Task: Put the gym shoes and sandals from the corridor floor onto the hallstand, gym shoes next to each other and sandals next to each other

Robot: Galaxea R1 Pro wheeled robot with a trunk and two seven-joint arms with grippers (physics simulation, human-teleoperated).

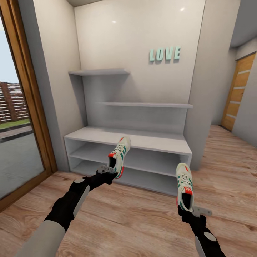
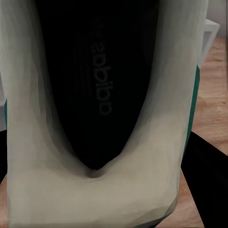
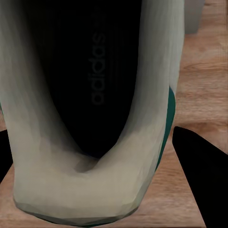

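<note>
1. At the left edge of the head view stands a glass door with a wooden frame; the corridor floor of light wood planks spreads across the lower half of the frame.
2. The left gripper, left of centre, has its fingers clamped on the heel end of the left gym shoe. The shoe is clear of the floor, toe pointing up and away, in front of the hallstand's open shelves. In the left wrist view the shoe's dark inside lies straight ahead between the dark fingers.
3. The hallstand fills the middle: pale bench top, two open shelf levels below, two wall shelves above. Teal letters reading LOVE hang on the wall, upper centre.
4. The right gripper, lower right, has its fingers clamped on the heel of the right gym shoe, held above the floor, toe pointing toward the hallstand. The right wrist view shows its heel collar between the fingers.
5. A wooden door stands at the right edge.
</note>
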